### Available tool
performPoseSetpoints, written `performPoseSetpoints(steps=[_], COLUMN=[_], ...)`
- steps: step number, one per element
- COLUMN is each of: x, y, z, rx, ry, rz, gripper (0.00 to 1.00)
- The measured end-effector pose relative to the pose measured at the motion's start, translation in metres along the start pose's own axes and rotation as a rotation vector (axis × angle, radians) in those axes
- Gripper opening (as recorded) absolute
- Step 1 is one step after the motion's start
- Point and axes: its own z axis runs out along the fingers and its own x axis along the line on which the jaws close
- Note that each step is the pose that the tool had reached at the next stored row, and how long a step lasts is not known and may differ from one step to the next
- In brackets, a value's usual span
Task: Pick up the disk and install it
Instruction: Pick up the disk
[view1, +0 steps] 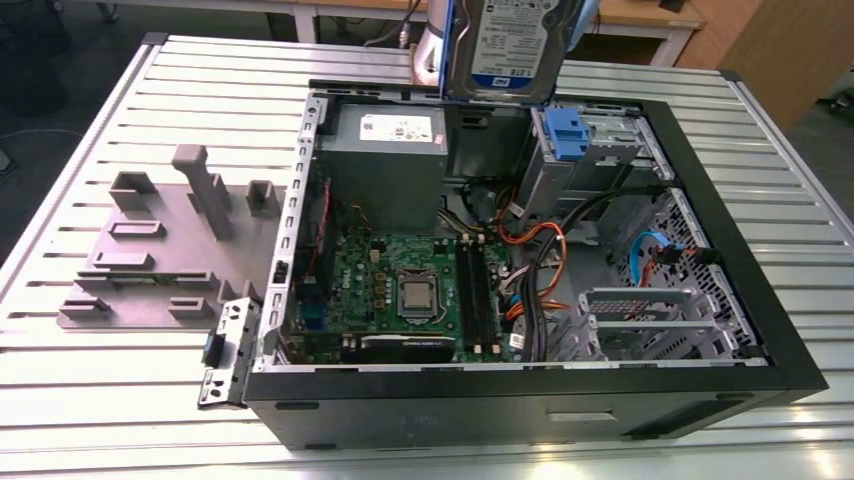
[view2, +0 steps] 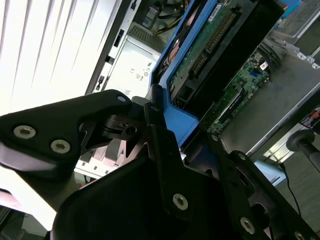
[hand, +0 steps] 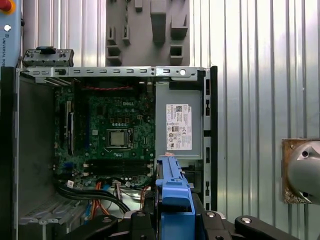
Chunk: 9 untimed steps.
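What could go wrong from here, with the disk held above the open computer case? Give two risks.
1. The end effector grips the disk by its blue carrier's edge; a slip could drop it onto the motherboard or the grey metal box in the case.
2. Orange and black cables lie loose beside the drive bay; the disk might snag or pinch them if lowered there.

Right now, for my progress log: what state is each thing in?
Disk: held above the case, clamped in the gripper, not installed.
Gripper: shut on the disk's blue frame.
Computer case: lying on its side, panel off, open.
Processor: seated in its socket, uncovered.
Power supply: mounted inside the case.
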Motion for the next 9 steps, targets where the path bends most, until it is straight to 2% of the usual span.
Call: performPoseSetpoints(steps=[9], x=[0.0068], y=[-0.0001], z=[0.0002], rx=[0.0], ry=[0.0], rz=[0.0], gripper=[0.36])
